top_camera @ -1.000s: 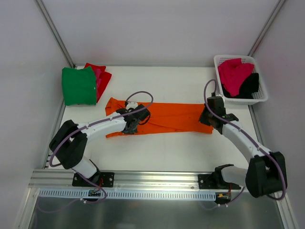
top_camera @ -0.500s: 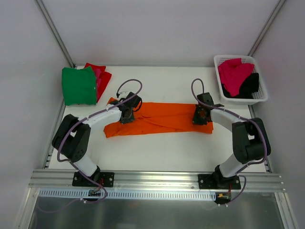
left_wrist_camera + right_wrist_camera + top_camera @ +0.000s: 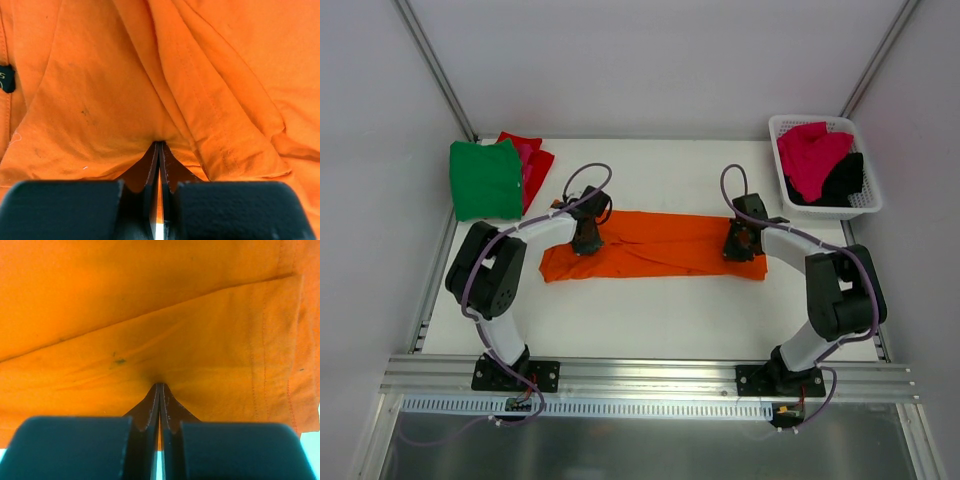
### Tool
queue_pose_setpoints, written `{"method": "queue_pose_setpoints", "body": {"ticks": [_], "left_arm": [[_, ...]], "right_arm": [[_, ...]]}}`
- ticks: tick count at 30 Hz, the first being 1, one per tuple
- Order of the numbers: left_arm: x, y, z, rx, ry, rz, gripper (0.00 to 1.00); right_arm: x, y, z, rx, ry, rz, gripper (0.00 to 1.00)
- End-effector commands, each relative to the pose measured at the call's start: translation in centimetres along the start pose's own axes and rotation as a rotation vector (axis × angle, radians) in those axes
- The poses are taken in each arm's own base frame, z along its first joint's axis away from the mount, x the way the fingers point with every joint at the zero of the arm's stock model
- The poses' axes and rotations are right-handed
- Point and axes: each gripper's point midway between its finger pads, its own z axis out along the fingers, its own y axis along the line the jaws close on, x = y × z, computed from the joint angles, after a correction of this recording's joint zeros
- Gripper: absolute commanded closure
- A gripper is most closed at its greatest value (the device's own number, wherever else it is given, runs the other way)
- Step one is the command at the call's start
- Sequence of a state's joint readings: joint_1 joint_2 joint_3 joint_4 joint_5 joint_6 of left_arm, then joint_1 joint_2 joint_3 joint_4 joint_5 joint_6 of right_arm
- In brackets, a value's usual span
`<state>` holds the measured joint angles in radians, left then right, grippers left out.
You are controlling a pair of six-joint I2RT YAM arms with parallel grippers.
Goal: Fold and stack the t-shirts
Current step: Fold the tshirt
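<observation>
The orange t-shirt (image 3: 660, 245) lies as a long folded band across the middle of the table. My left gripper (image 3: 585, 241) is down on its left part, shut on a pinch of the orange cloth (image 3: 100, 100); the left gripper (image 3: 159, 146) has its jaws pressed together with fabric bunching at the tips. My right gripper (image 3: 738, 243) is near the band's right end, shut the same way; the right gripper (image 3: 160, 386) pinches the orange cloth (image 3: 150, 305) beside a stitched hem. A folded green t-shirt (image 3: 485, 180) lies on a red one (image 3: 538, 162) at the far left.
A white lattice basket (image 3: 775, 128) stands at the far right corner with a magenta-pink t-shirt (image 3: 810, 155) and a black one (image 3: 847, 180) in it. The table's metal rail (image 3: 640, 378) runs along the near edge by both arm bases.
The left gripper has shifted farther back and the right one slightly left over the orange shirt, still pinching it. The left arm's elbow moved slightly back and inward; the band's left end looks narrower.
</observation>
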<state>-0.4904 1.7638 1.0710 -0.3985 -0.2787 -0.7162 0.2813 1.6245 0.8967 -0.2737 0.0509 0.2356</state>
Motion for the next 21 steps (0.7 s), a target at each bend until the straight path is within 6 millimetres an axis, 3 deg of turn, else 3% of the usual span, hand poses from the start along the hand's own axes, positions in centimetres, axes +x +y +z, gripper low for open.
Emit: {"method": "queue_pose_setpoints", "body": {"ticks": [1,2,4,7,9,10,12,13,15,17,21], "left_arm": [[0.7,0.4,2.4,0.009,0.091,-0.034,1.00],[0.0,0.0,2.4,0.020,0.087,-0.038,1.00],[-0.2,-0.4,3.2,0.031,0.110,-0.027,1.00],[-2.1,-3.2,3.9,0.121,0.137,-0.011,1.00],[-2.0,-3.7,5.3,0.126,0.180,0.007,1.00],[-3.2,-5.0,5.3,0.156,0.168,0.009,1.00],[-2.4,-5.9,6.6,0.189,0.234,0.044,1.00],[-3.4,-7.0,6.6,0.216,0.225,0.047,1.00],[-3.3,-7.6,7.0,0.219,0.256,0.063,1.00],[-4.3,-9.1,6.5,0.278,0.253,0.093,1.00],[-4.6,-11.2,5.8,0.380,0.298,0.136,1.00]], "right_arm": [[3.0,-0.5,-0.5,0.015,0.077,-0.014,1.00],[3.4,-0.4,-1.0,0.008,0.074,-0.012,1.00],[5.9,-0.6,-1.5,0.011,0.112,-0.033,0.99],[8.9,-0.4,-2.7,-0.017,0.142,-0.063,0.99],[10.5,0.1,-4.0,-0.043,0.137,-0.102,0.99],[11.9,-0.4,-4.2,-0.038,0.154,-0.117,1.00],[13.4,0.1,-5.4,-0.070,0.141,-0.140,1.00],[14.7,-0.5,-5.4,-0.067,0.153,-0.143,0.99],[16.0,0.4,-6.3,-0.125,0.141,-0.151,0.99],[17.7,0.1,-6.5,-0.130,0.152,-0.162,1.00],[21.0,1.6,-7.7,-0.198,0.166,-0.229,1.00]]}}
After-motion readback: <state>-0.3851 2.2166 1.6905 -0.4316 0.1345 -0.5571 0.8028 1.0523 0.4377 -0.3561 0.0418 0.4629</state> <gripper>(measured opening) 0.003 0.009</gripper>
